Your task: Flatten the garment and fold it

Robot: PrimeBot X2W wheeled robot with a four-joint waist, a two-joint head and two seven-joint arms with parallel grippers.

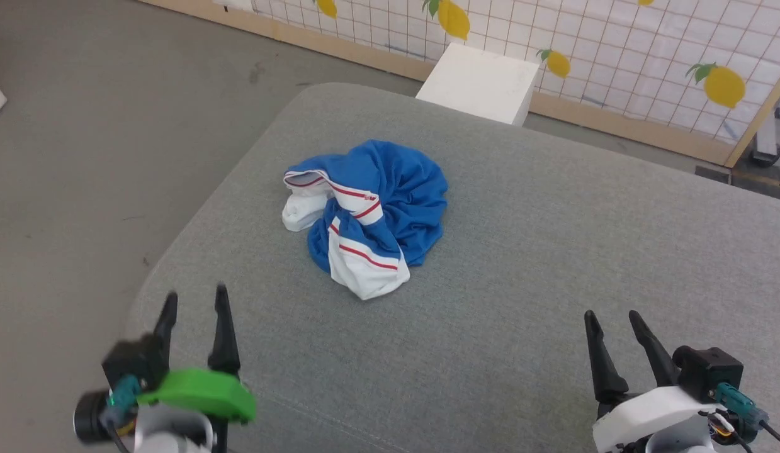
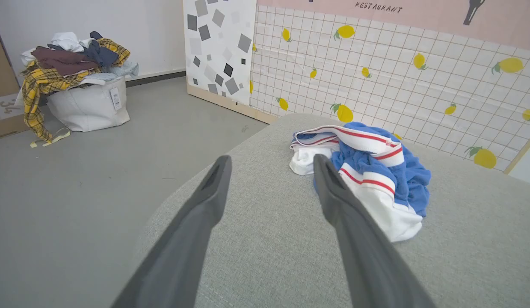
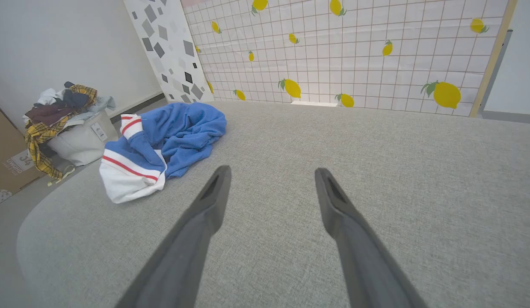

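1. The left gripper (image 1: pixel 196 292) hangs over the near left edge of the grey cushion (image 1: pixel 522 283). Its two dark fingers are spread wide and there is nothing between them.
2. The right gripper (image 1: pixel 611 313) hangs over the near right part of the cushion. Its jaws are also spread wide and hold nothing. Both grippers point toward the far edge.
3. The garment (image 1: pixel 371 214) lies on the cushion further away, left of its middle and toward the far left corner. It touches no edge and is well apart from both grippers, a little closer to the left one.
4. The garment is not flat. It is crumpled into one roundish heap with many deep folds.
   - The far and right side of the heap is bunched royal-blue cloth.
   - The near side is a white piece with a red stripe across it and a blue band beside it. This piece reaches closest to the grippers.
   - A white band with red lines runs over the top of the heap.
   - A small white lump sticks out on the side toward the left edge.
5. Behind the far edge of the cushion a white box (image 1: pixel 481 82) stands on the grey floor (image 1: pixel 113 157).
6. Behind the box is a gridded wall panel with yellow lemons (image 1: pixel 616 56).
7. Far off on the left, on the floor, a pale laundry bag (image 2: pixel 87 102) is piled with mixed clothes.
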